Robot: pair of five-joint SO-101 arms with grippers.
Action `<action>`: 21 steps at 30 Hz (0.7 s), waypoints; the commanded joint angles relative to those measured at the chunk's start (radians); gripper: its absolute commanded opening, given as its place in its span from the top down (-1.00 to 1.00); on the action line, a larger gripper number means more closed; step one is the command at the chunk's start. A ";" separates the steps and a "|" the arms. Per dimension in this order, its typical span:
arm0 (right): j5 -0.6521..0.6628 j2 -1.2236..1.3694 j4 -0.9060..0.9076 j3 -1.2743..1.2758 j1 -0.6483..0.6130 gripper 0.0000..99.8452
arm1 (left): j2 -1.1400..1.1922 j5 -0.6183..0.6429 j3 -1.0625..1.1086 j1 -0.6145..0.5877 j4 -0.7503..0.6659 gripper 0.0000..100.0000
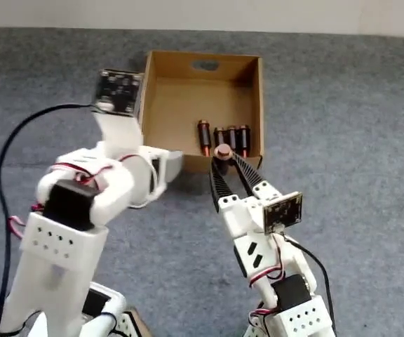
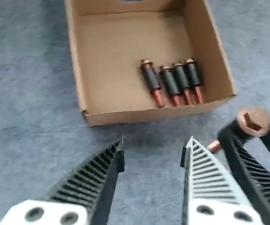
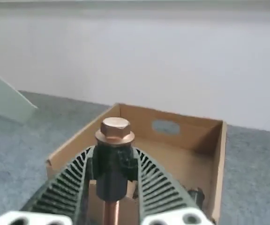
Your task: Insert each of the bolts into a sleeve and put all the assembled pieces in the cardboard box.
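Observation:
The cardboard box (image 1: 254, 91) (image 2: 78, 75) (image 3: 217, 140) sits open on the grey carpet. Several assembled pieces (image 1: 223, 137) (image 2: 172, 82), copper bolts in black sleeves, lie side by side in its near right corner. My right gripper (image 1: 229, 167) (image 3: 112, 173) is shut on another assembled bolt and sleeve (image 1: 222, 152) (image 3: 114, 154) (image 2: 250, 123), held upright at the box's near wall, copper hex head up. My left gripper (image 2: 151, 157) hangs open and empty over the carpet just in front of the box, left of the right gripper (image 2: 247, 150).
Grey carpet (image 1: 356, 119) surrounds the box on all sides. The left arm's white body (image 1: 97, 189) stands left of the box's near corner. A pale wall (image 3: 149, 61) rises behind the box.

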 commanded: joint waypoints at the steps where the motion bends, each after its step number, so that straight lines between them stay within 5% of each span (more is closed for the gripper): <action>1: 0.003 -0.015 0.045 0.061 -0.001 0.99 | -0.001 -0.051 -0.016 -0.111 0.049 0.76; 4: 0.005 -0.016 0.119 0.016 -0.001 0.99 | 0.001 -0.192 0.099 -0.216 0.048 1.00; 9: 0.008 -0.015 0.223 -0.133 -0.001 0.99 | -0.004 -0.371 0.406 -0.401 -0.138 0.94; 15: 0.034 -0.007 0.251 -0.326 0.001 0.98 | -0.007 -0.440 0.766 -0.547 -0.419 0.94; 21: 0.077 0.248 0.246 -0.550 -0.001 0.98 | -0.007 -0.470 0.957 -0.561 -0.586 0.94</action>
